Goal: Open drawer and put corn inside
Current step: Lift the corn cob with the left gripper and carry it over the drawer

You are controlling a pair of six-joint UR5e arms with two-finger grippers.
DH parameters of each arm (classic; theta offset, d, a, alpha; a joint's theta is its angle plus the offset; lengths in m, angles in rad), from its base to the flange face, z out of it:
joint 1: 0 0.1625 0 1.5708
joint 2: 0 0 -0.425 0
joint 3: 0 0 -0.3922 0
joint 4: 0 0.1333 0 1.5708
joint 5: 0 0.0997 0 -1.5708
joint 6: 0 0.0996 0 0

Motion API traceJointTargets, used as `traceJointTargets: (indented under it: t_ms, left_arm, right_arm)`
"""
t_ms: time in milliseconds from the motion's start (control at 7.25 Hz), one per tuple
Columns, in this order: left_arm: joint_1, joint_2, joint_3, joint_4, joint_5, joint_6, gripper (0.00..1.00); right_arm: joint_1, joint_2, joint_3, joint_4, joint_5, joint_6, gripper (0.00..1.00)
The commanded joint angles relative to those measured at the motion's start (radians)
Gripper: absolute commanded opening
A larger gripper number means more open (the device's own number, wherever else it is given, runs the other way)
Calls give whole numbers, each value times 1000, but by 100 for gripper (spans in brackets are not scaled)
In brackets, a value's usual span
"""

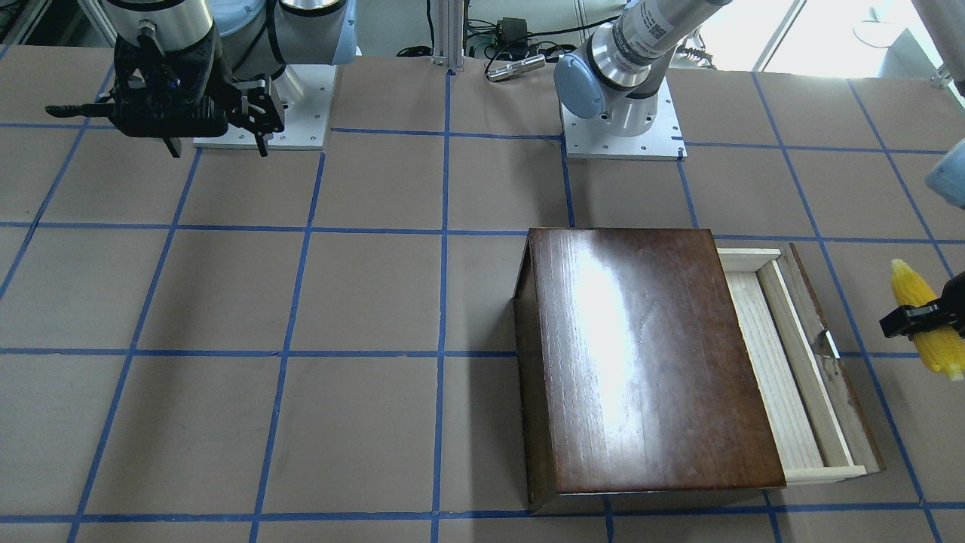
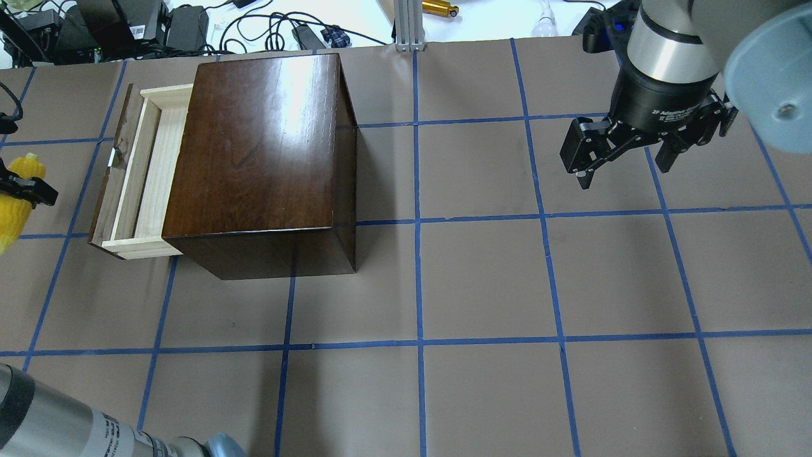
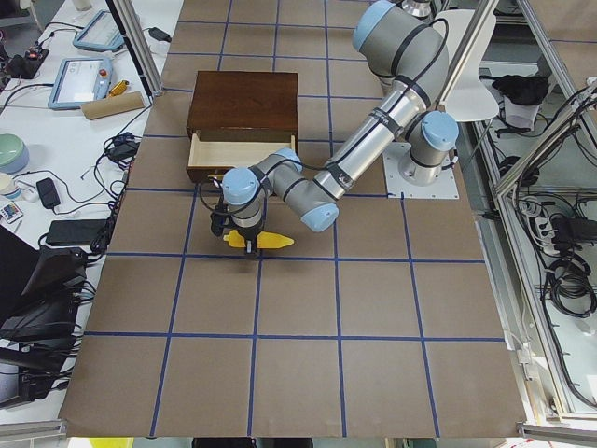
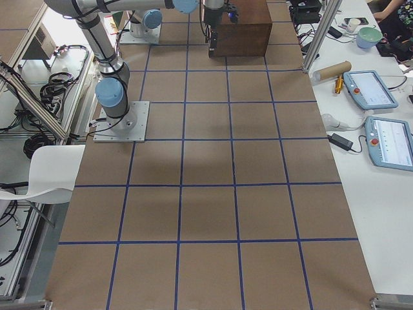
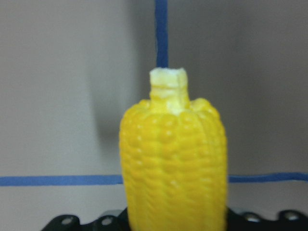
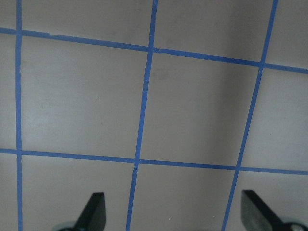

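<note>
We see the brown table (image 1: pixel 362 294), gridded in blue tape (image 1: pixel 226 351), with the left gripper (image 1: pixel 929 320) pinching the corn (image 1: pixel 908 283) just off the open drawer's (image 1: pixel 776 362) front, the right gripper (image 2: pixel 625 166) hanging spread wide, and a cable-strewn bench (image 3: pixel 56 168) alongside.

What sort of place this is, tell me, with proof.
Probably a robotics lab: a table gridded with blue tape, the left arm's base bolted to it, a control tablet on the side bench.

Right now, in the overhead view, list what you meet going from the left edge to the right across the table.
corn → drawer, pulled open → wooden box → right gripper, hanging open above the table.
</note>
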Motion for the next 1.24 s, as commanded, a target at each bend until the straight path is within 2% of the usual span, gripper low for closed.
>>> traceJointTargets:
  t_ms: [0, 138, 414, 690, 828, 1103]
  left_arm:
    - [-40, 115, 47, -154, -47, -12, 0]
    - [-78, 148, 86, -241, -53, -50, 0]
    - [-176, 198, 91, -265, -78, -201, 0]
    - [-305, 204, 84, -265, -82, -378, 0]
    - [-342, 196, 75, -264, -84, -387, 0]
    - [-339, 178, 65, -259, -84, -372, 0]
  right_arm:
    - [0, -1, 0, 0, 0, 0, 100]
    - [0, -1, 0, 0, 0, 0, 100]
    - [0, -1, 0, 0, -1, 0, 100]
    - [0, -1, 0, 0, 0, 0, 100]
    - [0, -1, 0, 0, 0, 0, 100]
    - [0, 1, 0, 0, 0, 0, 100]
